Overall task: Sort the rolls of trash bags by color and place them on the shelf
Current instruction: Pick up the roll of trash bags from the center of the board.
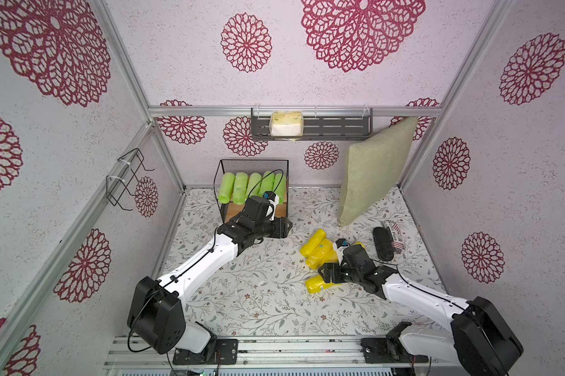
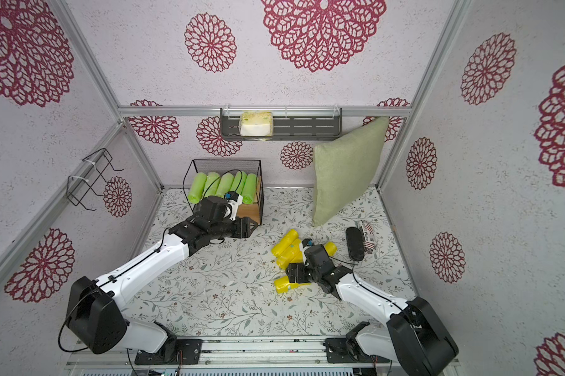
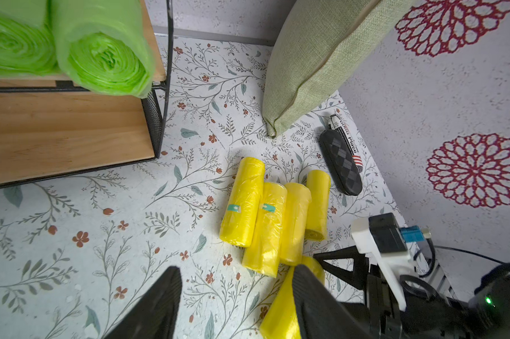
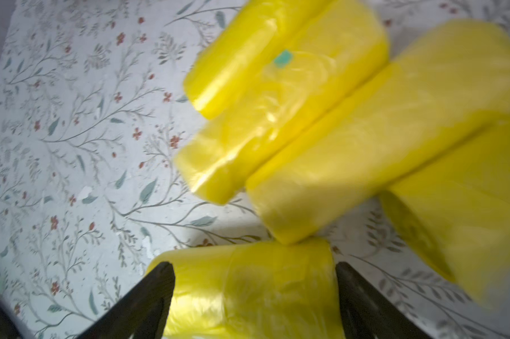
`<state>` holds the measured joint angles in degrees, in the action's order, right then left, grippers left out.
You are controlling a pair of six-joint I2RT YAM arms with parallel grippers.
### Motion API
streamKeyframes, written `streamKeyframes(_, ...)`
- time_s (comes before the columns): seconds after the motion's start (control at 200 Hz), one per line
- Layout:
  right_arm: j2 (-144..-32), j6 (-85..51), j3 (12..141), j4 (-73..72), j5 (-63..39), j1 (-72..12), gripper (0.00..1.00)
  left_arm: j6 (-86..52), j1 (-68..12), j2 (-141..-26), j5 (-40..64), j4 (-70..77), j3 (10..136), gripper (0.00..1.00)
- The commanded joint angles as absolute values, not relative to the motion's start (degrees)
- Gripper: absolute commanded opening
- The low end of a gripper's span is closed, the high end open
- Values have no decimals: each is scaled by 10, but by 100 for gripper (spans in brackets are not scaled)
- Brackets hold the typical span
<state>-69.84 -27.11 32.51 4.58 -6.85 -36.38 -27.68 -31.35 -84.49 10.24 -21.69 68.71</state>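
Several lime-green rolls of trash bags (image 1: 252,187) (image 2: 222,187) (image 3: 107,61) lie side by side on the top board of the shelf (image 1: 229,211) (image 2: 248,213) (image 3: 65,132). Its lower board is bare. My left gripper (image 1: 285,228) (image 2: 246,228) (image 3: 236,268) hovers just in front of the shelf, open and empty. Several yellow rolls (image 1: 317,250) (image 2: 287,247) (image 3: 265,211) are bunched on the floor mat. One more yellow roll (image 1: 317,285) (image 2: 284,284) (image 4: 248,287) lies apart, nearer the front. My right gripper (image 1: 328,273) (image 2: 296,273) (image 4: 253,265) is open over it, one finger at each end.
A green pillow (image 1: 375,169) leans in the back right corner. A black case (image 1: 382,242) and a marker (image 1: 394,236) lie right of the yellow rolls. A grey wall rack (image 1: 339,127) holds a tissue pack (image 1: 286,123). A wire bracket (image 1: 128,175) hangs on the left wall.
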Motion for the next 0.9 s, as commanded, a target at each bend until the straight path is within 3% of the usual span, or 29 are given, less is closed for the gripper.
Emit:
streamKeyframes(0.0, -685, -231, 353, 60, -70, -371, 90, -273, -318, -845, 100, -216, 679, 65)
streamKeyframes(0.13, -647, -257, 352, 134, -13, -368, 92, -271, -320, -837, 96, -231, 674, 65)
streamKeyframes(0.245, -613, -310, 331, 154, -53, -368, 92, -265, -324, -829, 124, -235, 647, 66)
streamKeyframes(0.445, -591, -436, 246, 30, -146, -371, 90, -262, -337, -824, 213, -213, 581, 66)
streamKeyframes(0.895, -665, -590, 174, -195, -101, -374, 85, -279, -374, -867, 275, -150, 537, 67)
